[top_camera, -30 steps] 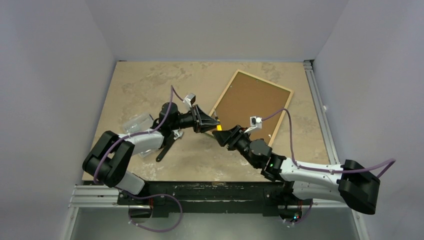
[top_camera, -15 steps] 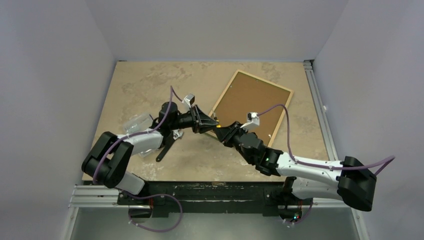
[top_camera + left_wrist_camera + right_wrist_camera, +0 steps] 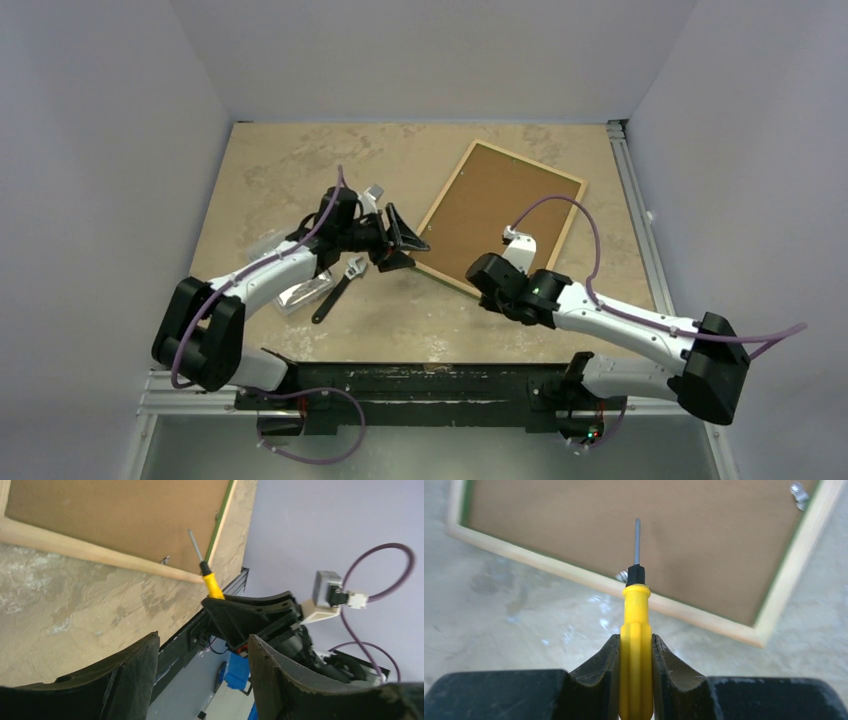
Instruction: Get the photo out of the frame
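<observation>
On the left of the surface (image 3: 270,170), a wrench (image 3: 335,288) lies flat. Just right of it, the left claw (image 3: 202,641) hangs spread wide and empty, near the frame's near-left corner and apparently clear of it. The frame (image 3: 530,161) lies face-down right of centre, with the brown backing board (image 3: 500,210) uppermost. The photo is under that board and cannot be seen. The frame's long axis appears to run diagonally, from near-left to far-right.

Further right, the right claw (image 3: 636,642) is clamped on a yellow-handled screwdriver (image 3: 636,610). Its blade points over the near wood edge, beside a metal tab (image 3: 623,575).

Hazards:
- The blade may slip off the tab and gouge the board or the photo beneath.
- Nothing pins the frame, so prying force may slide it.
- The handle may twist in the grip.
</observation>
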`<state>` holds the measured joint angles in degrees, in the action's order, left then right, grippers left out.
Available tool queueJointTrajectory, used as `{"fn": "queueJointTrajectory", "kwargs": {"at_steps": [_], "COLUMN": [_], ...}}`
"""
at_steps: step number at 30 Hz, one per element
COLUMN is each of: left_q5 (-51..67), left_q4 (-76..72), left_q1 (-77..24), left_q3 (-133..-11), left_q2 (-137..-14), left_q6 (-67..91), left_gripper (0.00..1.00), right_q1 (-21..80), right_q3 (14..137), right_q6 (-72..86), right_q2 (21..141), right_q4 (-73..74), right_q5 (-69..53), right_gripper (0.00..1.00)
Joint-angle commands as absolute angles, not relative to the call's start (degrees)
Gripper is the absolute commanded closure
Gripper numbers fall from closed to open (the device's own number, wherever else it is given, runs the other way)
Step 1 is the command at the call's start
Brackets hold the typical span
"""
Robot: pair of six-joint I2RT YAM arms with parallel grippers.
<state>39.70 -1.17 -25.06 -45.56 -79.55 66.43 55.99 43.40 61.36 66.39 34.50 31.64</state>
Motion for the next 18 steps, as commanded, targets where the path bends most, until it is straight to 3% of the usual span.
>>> {"fn": "queueJointTrajectory", "kwargs": {"at_steps": [1, 7, 18], "left_q5": [38.48, 37.9, 38.42], "left_q4": [6.3, 7.94, 17.55], "left_q1": [-29.51, -34.41, -40.35], "left_q3": [-49.64, -50.88, -59.04], "left_q2": [-83.46, -89.17, -95.78], "left_q6": [60.76, 61.17, 62.8], "left_gripper": [0.37, 0.37, 0.38], "right_q1": [53.93, 52.0, 36.18], "right_q3": [48.97, 53.98, 56.94], "right_q6": [62.92, 64.17, 44.09], "right_q2": [63.14, 64.15, 65.56], "right_q4": [52.49, 64.05, 57.99], "right_q5": [29.67, 31.7, 20.81], "right_gripper": [1.0, 1.0, 1.0]}}
